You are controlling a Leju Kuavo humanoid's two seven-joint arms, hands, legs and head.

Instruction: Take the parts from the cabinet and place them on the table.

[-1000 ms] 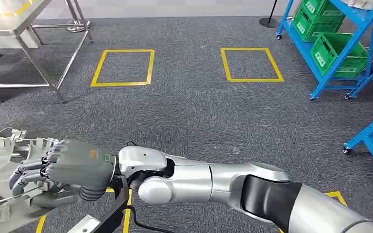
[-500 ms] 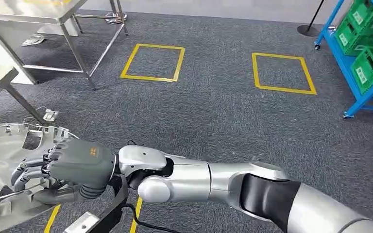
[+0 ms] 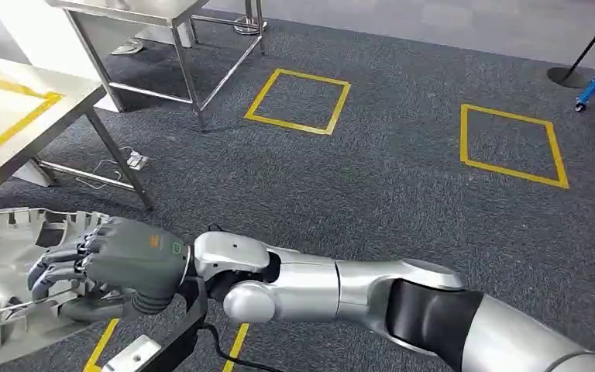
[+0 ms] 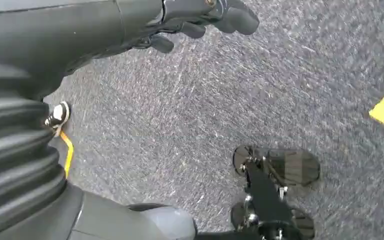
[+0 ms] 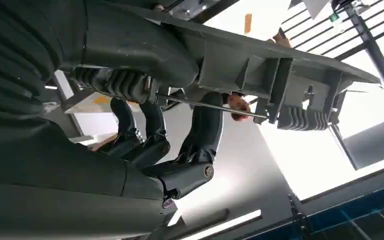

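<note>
We are carrying the part [image 3: 4, 279], a broad, pale grey moulded panel with ribs, clips and a thin metal rod across it, in our right hand [image 3: 116, 267], whose fingers [image 3: 54, 267] wrap over its ribbed edge while the thumb closes from beneath. In the right wrist view the same fingers [image 5: 200, 135] hook around the rod on the panel's ribbed side, so we judge the grip to sit on a stiff rib and rod, not on thin skin. The part hangs in the air over the carpet floor [image 3: 356, 178], well short of the table [image 3: 8, 116], whose near corner and yellow tape marking lie ahead and to our left. Our left hand [image 4: 200, 17] hangs beside the body over the floor, fingers loosely curled and holding nothing. The panel looks light but wide and somewhat flexible, held from one edge only, so we expect it to sag or swing. Its small clips look breakable, so we would set it down flat and gently.
</note>
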